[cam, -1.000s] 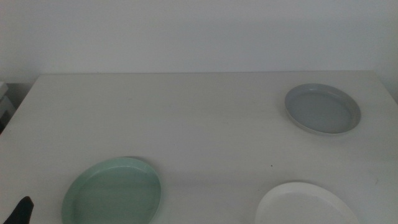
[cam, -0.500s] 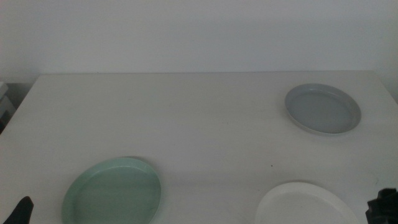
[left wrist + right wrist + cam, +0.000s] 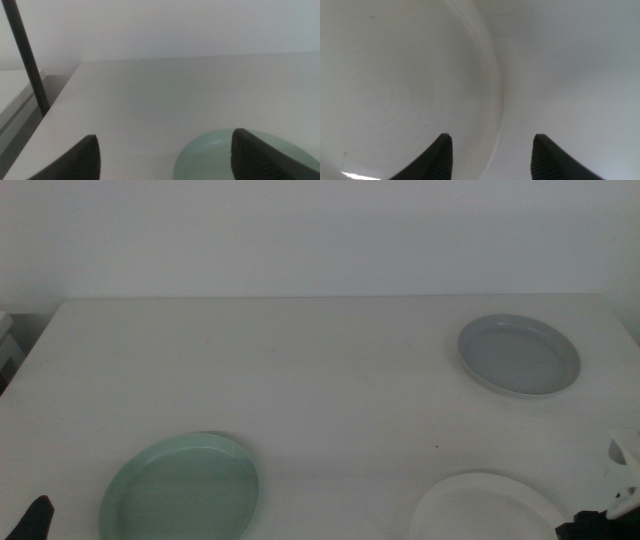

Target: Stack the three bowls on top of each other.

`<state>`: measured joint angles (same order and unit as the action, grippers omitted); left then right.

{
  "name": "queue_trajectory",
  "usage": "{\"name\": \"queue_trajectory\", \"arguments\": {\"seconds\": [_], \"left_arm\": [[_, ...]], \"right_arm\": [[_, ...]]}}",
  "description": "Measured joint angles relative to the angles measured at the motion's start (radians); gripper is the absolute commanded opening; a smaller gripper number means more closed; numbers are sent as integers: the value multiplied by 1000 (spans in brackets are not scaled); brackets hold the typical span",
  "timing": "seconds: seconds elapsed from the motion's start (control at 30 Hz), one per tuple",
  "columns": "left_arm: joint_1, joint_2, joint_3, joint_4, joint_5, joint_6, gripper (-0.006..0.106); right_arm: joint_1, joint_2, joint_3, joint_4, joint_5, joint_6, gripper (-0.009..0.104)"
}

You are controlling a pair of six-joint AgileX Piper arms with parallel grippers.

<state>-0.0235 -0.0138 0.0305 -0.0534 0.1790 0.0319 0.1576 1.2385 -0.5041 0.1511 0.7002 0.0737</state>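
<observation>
Hovering: right gripper (image 3: 490,150), jaws spread, straddles rim of white bowl (image 3: 395,85) at near right table edge. Advice: lower squarely, pinch rim only, lift level. Left gripper (image 3: 162,152) gaping beside mint green bowl (image 3: 180,488). Pale grey bowl (image 3: 519,355) far right.

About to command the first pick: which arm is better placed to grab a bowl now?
Likely the right. The right gripper hangs with open jaws astride the white bowl's rim. The left gripper, also open, waits beside the mint green bowl.
</observation>
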Motion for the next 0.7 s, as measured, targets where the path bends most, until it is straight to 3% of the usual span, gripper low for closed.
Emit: {"name": "queue_trajectory", "arguments": {"seconds": [0.23, 0.53, 0.7], "left_arm": [[0, 0, 0, 0, 0, 0, 87], [0, 0, 0, 0, 0, 0, 87], [0, 0, 0, 0, 0, 0, 87]], "right_arm": [[3, 114, 0, 0, -84, 4, 38], [4, 180, 0, 23, -141, 4, 1], [4, 175, -6, 42, -138, 18, -1]]}}
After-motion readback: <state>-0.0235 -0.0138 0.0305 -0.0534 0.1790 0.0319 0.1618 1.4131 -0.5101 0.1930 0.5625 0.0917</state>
